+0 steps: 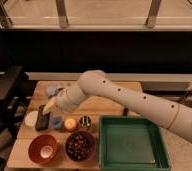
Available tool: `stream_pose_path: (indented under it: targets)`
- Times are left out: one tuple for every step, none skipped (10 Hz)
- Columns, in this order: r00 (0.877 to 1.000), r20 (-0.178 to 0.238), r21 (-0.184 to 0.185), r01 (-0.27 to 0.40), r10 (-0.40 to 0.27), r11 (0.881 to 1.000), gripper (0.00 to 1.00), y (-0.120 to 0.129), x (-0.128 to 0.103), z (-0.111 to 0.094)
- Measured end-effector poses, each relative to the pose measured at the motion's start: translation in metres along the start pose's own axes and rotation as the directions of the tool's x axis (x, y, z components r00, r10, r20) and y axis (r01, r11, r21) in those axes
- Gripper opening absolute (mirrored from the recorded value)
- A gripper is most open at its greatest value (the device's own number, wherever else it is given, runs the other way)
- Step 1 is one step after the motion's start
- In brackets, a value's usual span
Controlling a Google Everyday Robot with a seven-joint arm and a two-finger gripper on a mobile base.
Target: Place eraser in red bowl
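At the near edge of the wooden tabletop (106,107), the red bowl (43,148) is seen at the front left, with a pale glint at its centre. Just beside it, to the right, a dark purple bowl (80,145) filled with beads is observed. A large green tray (132,144) occupies the front right of the tabletop.

Behind the bowls, a row of small items is noted: a white round container (31,118) at the left, then the eraser (42,120), a dark block, then a blue cup (57,123), an orange-yellow object (70,123) and a small metal cup (84,121).

The hand (49,106) is located directly above the far end of the eraser, near or touching it; contact cannot be confirmed. Whether the hand is clenched or released cannot be told. The eraser is well apart from the red bowl's interior and is seen behind that bowl.

Farther back, a blue-grey block (52,90) is recorded near the rear left of the tabletop. The white arm (134,100) extends from the right.
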Motion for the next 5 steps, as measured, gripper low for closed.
stream_pose_path:
  targets:
    - [0.999, 0.007, 0.01, 0.032, -0.032, 0.999, 0.0, -0.002, -0.009, 0.008]
    - [0.998, 0.011, 0.016, 0.054, -0.055, 0.998, 0.0, -0.003, -0.012, 0.015]
    - [0.996, 0.016, 0.018, 0.087, -0.087, 0.996, 0.0, -0.005, -0.017, 0.025]
    - [0.993, 0.018, 0.026, 0.119, -0.119, 0.993, 0.01, -0.006, -0.023, 0.036]
    - [0.99, 0.018, 0.032, 0.142, -0.143, 0.989, 0.07, -0.004, -0.027, 0.044]
